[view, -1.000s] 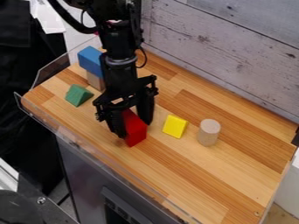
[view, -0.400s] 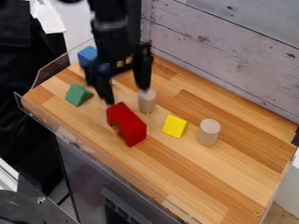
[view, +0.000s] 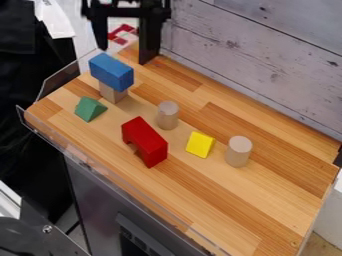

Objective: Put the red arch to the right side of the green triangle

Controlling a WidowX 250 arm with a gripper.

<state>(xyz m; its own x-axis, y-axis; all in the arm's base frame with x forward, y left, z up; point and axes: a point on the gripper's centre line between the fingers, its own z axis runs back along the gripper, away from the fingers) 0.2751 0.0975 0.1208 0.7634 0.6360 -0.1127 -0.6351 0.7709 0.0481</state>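
At the top of the view, above the table's far left corner, the gripper (view: 123, 45) hangs open with its two fingers wide apart and nothing between them. The red arch (view: 145, 141) stands on the wooden table (view: 227, 210), near its front edge and left of the middle. To the left of the arch lies the green triangle (view: 89, 109), a gap of bare wood between the two. The gripper is well away from both.
A blue block (view: 111, 72) rests on a tan block (view: 111, 93) behind the green triangle. Behind and right of the arch are a wooden cylinder (view: 167, 115), a yellow block (view: 200, 144) and another cylinder (view: 238, 151). A plank wall (view: 267, 55) borders the back.
The gripper was around the red arch, then let it go and rose up and back to the top of the view. The arch has stayed in its place on the table, now uncovered.
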